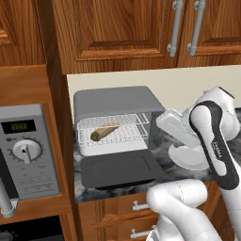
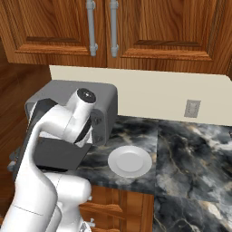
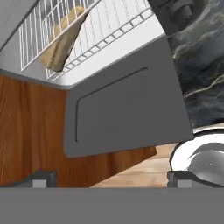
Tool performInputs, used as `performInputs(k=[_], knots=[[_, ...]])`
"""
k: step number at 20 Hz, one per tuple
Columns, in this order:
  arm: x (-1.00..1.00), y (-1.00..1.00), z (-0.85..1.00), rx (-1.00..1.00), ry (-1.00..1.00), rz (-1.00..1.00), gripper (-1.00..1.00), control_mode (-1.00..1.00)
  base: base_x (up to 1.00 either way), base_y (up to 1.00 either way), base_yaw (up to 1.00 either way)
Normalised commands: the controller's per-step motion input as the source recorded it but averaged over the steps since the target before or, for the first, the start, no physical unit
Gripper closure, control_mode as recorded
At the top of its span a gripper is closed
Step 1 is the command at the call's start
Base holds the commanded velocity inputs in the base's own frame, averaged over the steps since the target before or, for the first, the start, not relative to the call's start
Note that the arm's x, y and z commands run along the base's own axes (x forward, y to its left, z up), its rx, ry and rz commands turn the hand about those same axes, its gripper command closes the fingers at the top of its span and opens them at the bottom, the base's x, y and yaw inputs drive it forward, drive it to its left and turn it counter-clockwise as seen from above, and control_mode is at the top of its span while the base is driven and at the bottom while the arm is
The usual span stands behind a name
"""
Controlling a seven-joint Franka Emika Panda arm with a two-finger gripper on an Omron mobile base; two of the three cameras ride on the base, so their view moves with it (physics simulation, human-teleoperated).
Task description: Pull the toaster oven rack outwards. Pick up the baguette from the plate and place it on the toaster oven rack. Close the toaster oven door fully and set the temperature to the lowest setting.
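So the arm's elbow is bent up high left of the plate (image 2: 130, 162), gripper (image 3: 112, 178) wide apart and holding nothing above the dropped-open toaster oven door (image 1: 120, 170). The baguette (image 1: 104, 131) already sits on the toaster oven rack (image 1: 113, 130).

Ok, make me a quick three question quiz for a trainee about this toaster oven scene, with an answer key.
1. True or false: the baguette lies on the toaster oven rack.
2. The toaster oven door is: A) folded down open, B) fully shut, C) missing.
3. Fill in: the plate on the counter holds ____.

Key: 1 true. 2 A. 3 nothing; it is bare. In the hand view the gripper is open, holding nothing, above the door.
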Motion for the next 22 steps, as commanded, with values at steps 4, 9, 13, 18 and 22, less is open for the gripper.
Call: performInputs(k=[4,9,13,18,22], knots=[[0.00,-0.59,-0.33,0.45,0.00,-0.10,-1.00,-1.00,0.00,0.00,0.00],[0.19,-0.08,-0.96,0.28,-0.01,-0.10,-1.00,-1.00,0.00,0.00,0.00],[0.37,0.00,-1.00,0.23,0.00,-0.10,-1.00,-1.00,0.00,0.00,0.00],[0.18,-0.11,-0.63,0.23,0.04,-0.11,-1.00,-1.00,0.00,0.00,0.00],[0.00,-0.33,-0.28,0.17,0.10,-0.03,-1.00,-1.00,0.00,0.00,0.00]])
